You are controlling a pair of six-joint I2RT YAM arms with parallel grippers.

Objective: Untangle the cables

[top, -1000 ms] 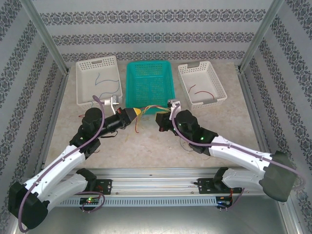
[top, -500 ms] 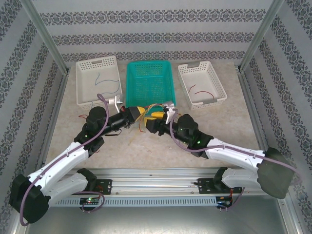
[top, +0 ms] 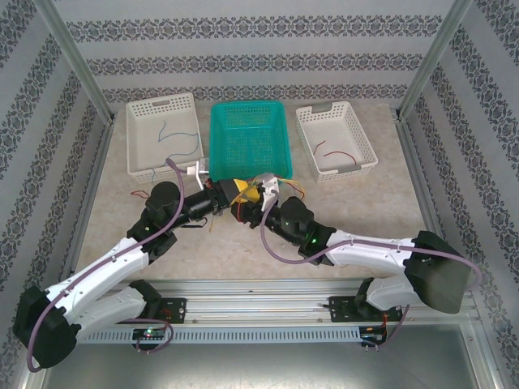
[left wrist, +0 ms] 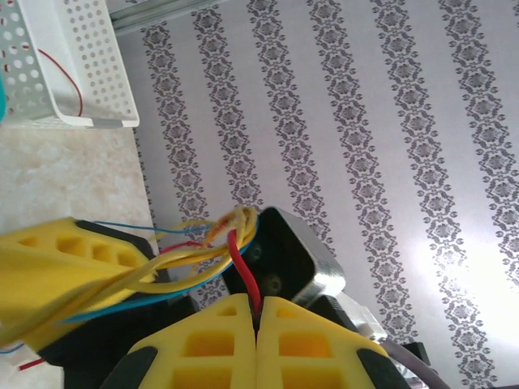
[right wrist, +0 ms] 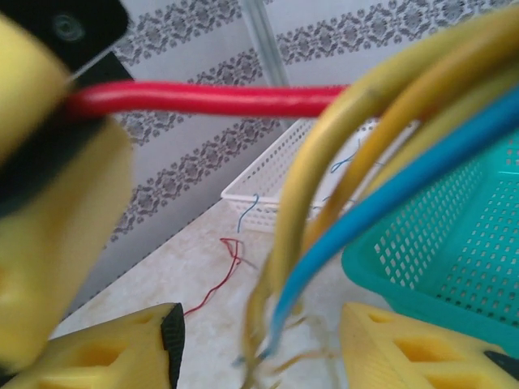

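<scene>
We see walls papered in white with grey damask stripes [top: 259, 49] closing the space at 9, 12 and 3 o'clock. Two slanted aluminium posts, one at 10 o'clock [top: 73, 57] and one at 2 o'clock [top: 434, 57], frame the corners. The beige marbled tabletop [top: 219, 251] fills the middle, ending at 6 o'clock in a slotted aluminium rail [top: 259, 304] above a grey metal sheet [top: 259, 365]. The light is even and soft, with a pale glare on the wallpaper in the left wrist view.

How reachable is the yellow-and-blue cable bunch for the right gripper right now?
Probably yes: the right gripper is open with the yellow-and-blue cable bunch hanging between its fingers; the left gripper clamps the red cable.
</scene>
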